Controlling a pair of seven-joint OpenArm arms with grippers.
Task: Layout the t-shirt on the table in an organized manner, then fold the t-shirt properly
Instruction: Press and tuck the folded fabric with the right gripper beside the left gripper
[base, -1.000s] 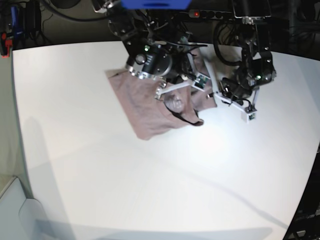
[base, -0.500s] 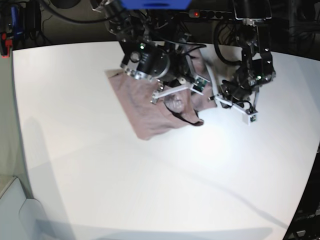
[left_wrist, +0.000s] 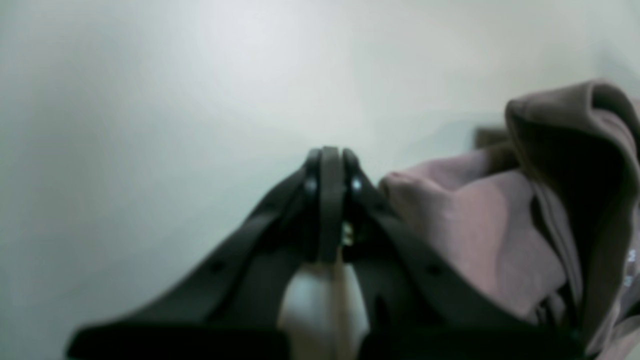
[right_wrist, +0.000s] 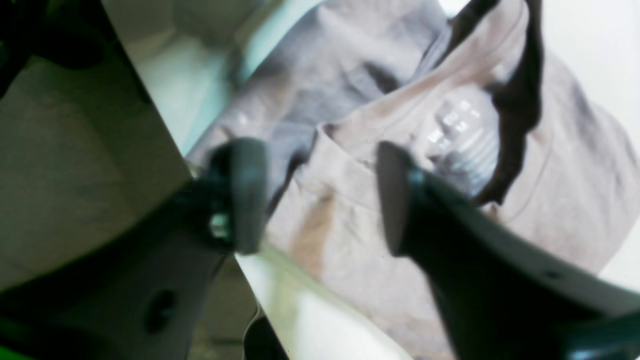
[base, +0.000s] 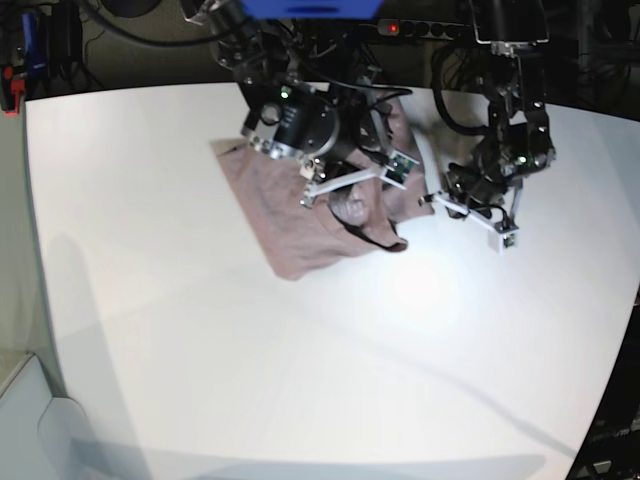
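Note:
The pink t-shirt (base: 290, 215) lies crumpled on the white table (base: 200, 330), toward its far side. My right gripper (base: 352, 183) hovers over the garment's right half. In the right wrist view that gripper (right_wrist: 320, 195) is open, its two dark fingers (right_wrist: 245, 195) wide apart just above wrinkled t-shirt (right_wrist: 350, 240) cloth, beside the neck opening and its pale print (right_wrist: 460, 130). My left gripper (base: 478, 215) sits just right of the shirt. From the left wrist camera the left gripper (left_wrist: 327, 165) is shut on nothing, over bare table (left_wrist: 150, 100), with a bunched t-shirt (left_wrist: 475, 235) fold to its right.
Dark clutter with cables and a power strip with a red light (base: 392, 27) runs behind the table's far edge. The table's curved right edge (base: 625, 330) is close to the left arm. A pale object (base: 30, 420) lies off the table's front-left corner.
My right gripper has opened above the shirt cloth. Both arms shifted only slightly; the shirt lies about where it was.

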